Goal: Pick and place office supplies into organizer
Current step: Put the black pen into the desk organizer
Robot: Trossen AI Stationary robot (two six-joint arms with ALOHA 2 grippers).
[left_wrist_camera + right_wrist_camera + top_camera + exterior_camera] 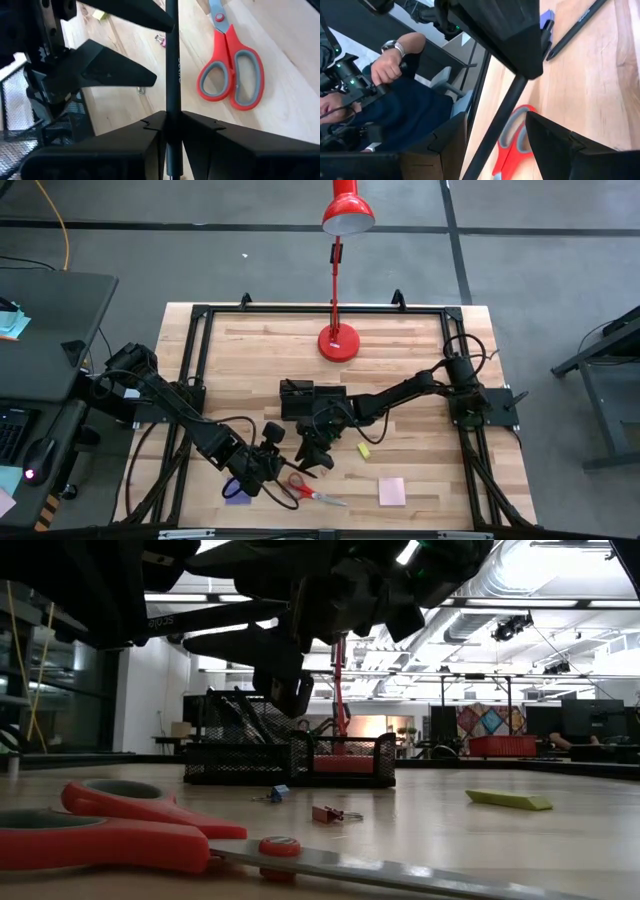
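Observation:
My left gripper (172,120) is shut on a thin black pen (172,70) above the table's near middle. My right gripper (535,105) is open, its two fingers standing on either side of that pen's far part (495,125); whether they touch it I cannot tell. In the high view both grippers (265,460) (315,450) meet just in front of the black mesh organizer (310,400). Red-handled scissors (310,492), a purple pad (237,492), a pink pad (391,491) and a yellow block (364,450) lie flat on the wood. A second pen (575,27) lies by the purple pad. My left gripper pinches the black pen's shaft (172,107) between its two fingers. The pen runs crosswise to the fingers and out to their side. It is lifted clear of the table, with the scissors (232,75) lying on the wood below it.
A red desk lamp stands on its base (338,342) behind the organizer. Two small binder clips, blue (278,793) and red (330,813), lie before the organizer (290,755). A person (390,100) sits beyond the table's near edge. Bare wood shows at the right.

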